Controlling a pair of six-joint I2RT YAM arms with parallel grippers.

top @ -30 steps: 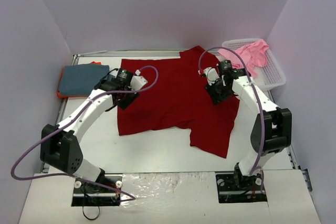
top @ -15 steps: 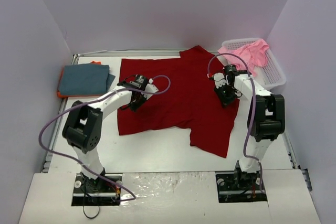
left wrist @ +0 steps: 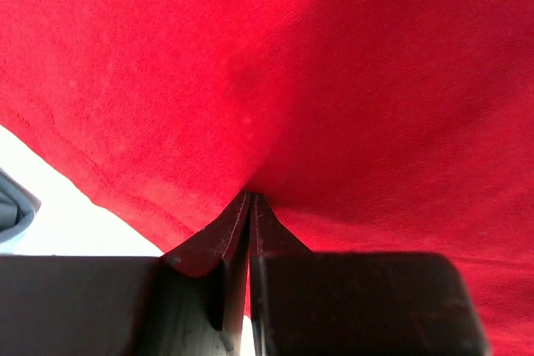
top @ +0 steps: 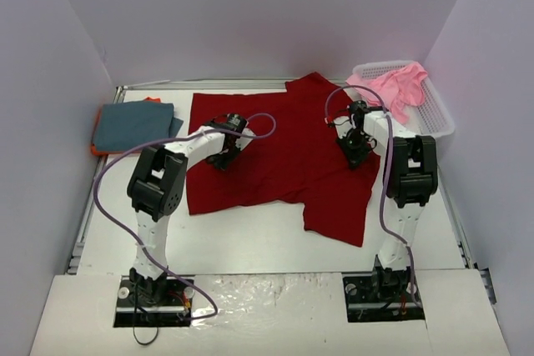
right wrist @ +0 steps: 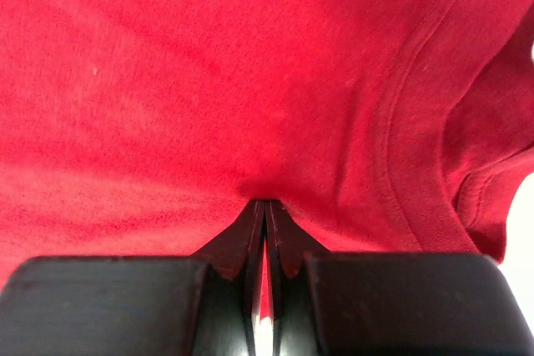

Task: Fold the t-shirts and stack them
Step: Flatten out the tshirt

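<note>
Both pincers, my left gripper [left wrist: 250, 206] and right gripper [right wrist: 265, 210], are clamped on the dark red t-shirt [top: 275, 152]; pink t-shirt [top: 399, 87] lies beyond its right edge

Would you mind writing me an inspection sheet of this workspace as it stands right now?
Surface: white table, bare along the near edge.
Job's things: dark red t-shirt spread flat mid-table; teal-blue t-shirt folded at far left, lying on an orange t-shirt of which only edges show; light pink t-shirt draped over the basket rim.
Clutter: white lattice basket at far right.
Grippers: left gripper and right gripper both shut, each pinching a small fold of the red cloth.
Cables: purple cables loop freely along each arm.
Surroundings: plain lilac walls on three sides.
</note>
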